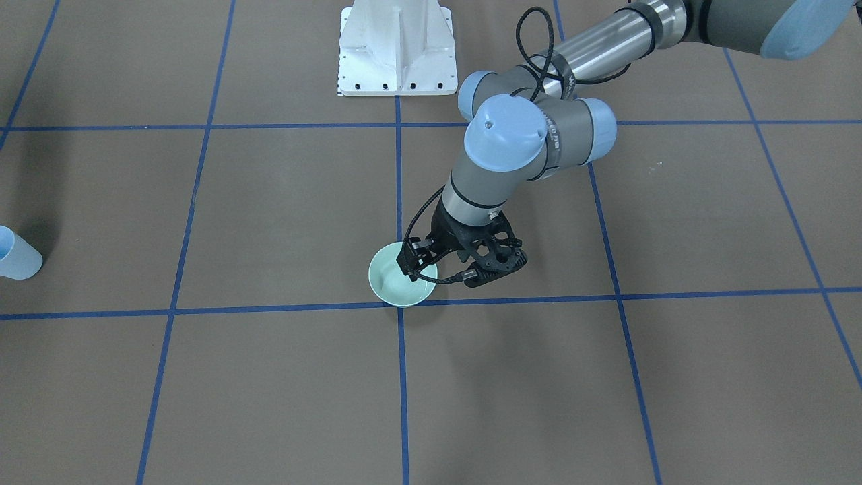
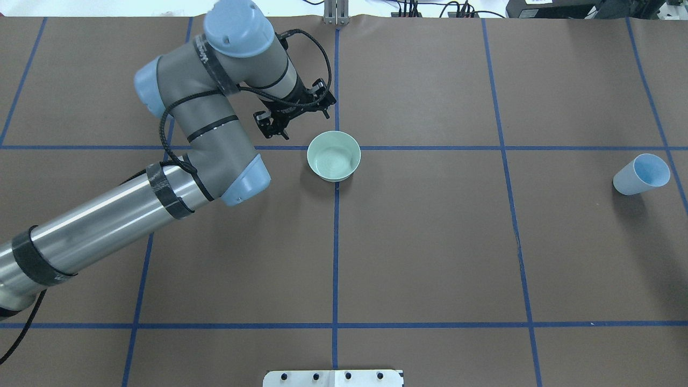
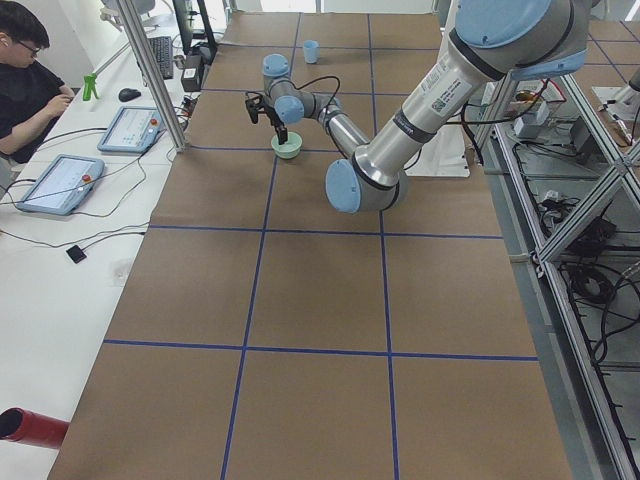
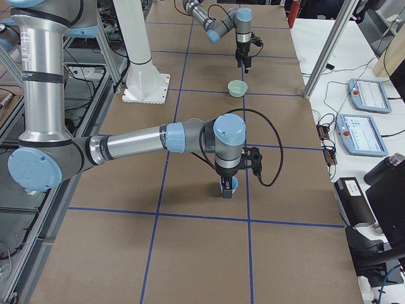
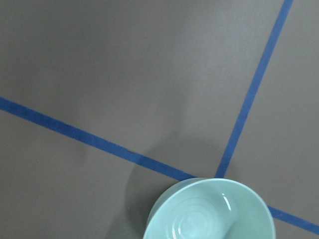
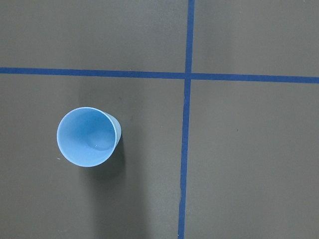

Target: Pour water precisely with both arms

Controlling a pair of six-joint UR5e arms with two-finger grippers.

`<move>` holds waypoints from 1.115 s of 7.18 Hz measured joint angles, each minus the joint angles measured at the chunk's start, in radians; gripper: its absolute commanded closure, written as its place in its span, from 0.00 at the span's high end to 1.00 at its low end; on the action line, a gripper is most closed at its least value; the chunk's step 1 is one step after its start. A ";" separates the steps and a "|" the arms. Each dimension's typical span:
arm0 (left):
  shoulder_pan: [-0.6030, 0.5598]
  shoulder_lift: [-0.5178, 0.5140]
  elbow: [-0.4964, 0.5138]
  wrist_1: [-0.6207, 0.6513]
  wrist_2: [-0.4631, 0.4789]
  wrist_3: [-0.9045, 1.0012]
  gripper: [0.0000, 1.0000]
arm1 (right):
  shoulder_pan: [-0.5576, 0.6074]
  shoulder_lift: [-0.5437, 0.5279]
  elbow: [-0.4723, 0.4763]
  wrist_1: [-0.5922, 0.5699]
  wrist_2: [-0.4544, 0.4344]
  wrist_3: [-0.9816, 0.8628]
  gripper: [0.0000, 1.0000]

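Observation:
A mint-green bowl [image 2: 334,156] stands upright at a tape crossing mid-table; it also shows in the front view [image 1: 397,283] and at the bottom of the left wrist view [image 5: 209,211]. My left gripper [image 2: 272,126] hovers beside the bowl, apart from it, open and empty. A pale blue cup [image 2: 642,173] stands upright far to the right. My right gripper [image 4: 228,187] shows only in the exterior right view, lined up over the cup; it is open. The right wrist view looks down into the cup [image 6: 87,137]. No water shows at its bottom.
The white bolted pedestal [image 1: 397,47] stands at the robot's side of the table. Blue tape lines [image 2: 336,242] grid the brown surface. An operator [image 3: 25,90] and tablets [image 3: 55,182] are at a side bench. A red cylinder [image 3: 30,428] lies there too.

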 measured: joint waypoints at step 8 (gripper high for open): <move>-0.053 0.097 -0.268 0.256 0.002 0.109 1.00 | -0.495 -0.413 0.019 1.065 -0.459 0.981 1.00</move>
